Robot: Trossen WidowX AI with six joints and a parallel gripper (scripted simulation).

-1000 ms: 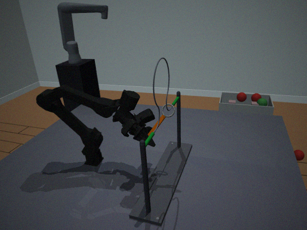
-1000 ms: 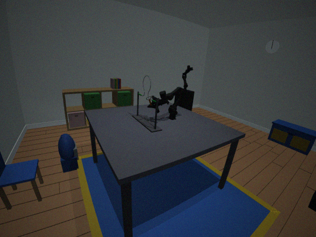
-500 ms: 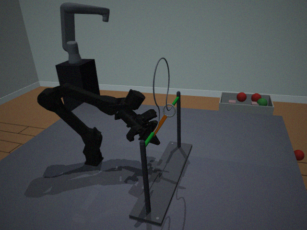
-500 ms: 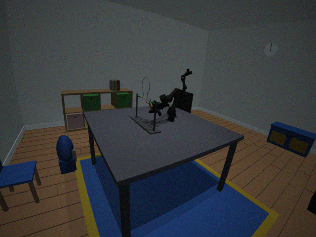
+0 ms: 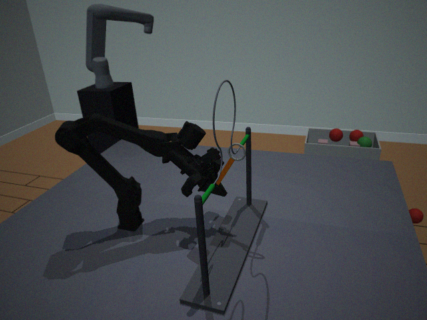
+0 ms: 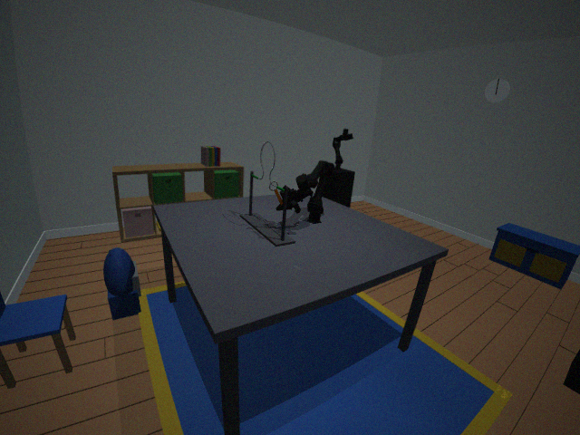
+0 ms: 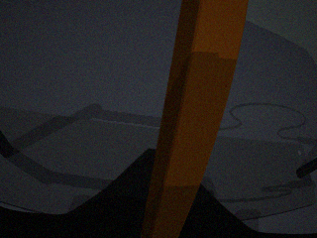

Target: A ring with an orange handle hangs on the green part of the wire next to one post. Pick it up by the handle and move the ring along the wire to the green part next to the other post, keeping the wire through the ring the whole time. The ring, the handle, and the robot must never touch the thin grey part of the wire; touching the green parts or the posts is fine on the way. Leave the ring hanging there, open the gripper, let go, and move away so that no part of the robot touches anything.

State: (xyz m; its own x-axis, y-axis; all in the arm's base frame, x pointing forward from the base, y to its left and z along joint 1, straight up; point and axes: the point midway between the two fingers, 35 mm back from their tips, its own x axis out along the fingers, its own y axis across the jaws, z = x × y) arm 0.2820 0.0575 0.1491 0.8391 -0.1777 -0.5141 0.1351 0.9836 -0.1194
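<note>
The gripper (image 5: 218, 186) (image 6: 281, 206) (image 7: 158, 158) is clenched on the long orange handle (image 5: 225, 171) (image 6: 278, 196) (image 7: 198, 99), whose thin grey metal ring (image 5: 245, 152) (image 6: 269, 186) sits up and far of it in the top view — just beside the far green sleeve (image 5: 244, 139) (image 6: 280, 188). The handle slopes down towards the near side, so the coming move probably turns on keeping that slant off the looping grey wire (image 5: 213, 117) (image 6: 260, 157).

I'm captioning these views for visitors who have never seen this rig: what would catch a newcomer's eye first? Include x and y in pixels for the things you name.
Probably the orange handle (image 5: 225, 171) (image 6: 278, 196) (image 7: 200, 119), vivid against the dark gripper (image 5: 217, 186) shut on it, and filling the middle of the wrist view. Next, the tall grey wire loop (image 5: 214, 117) (image 6: 260, 157) rising between two dark posts, with green parts at its ends.
</note>
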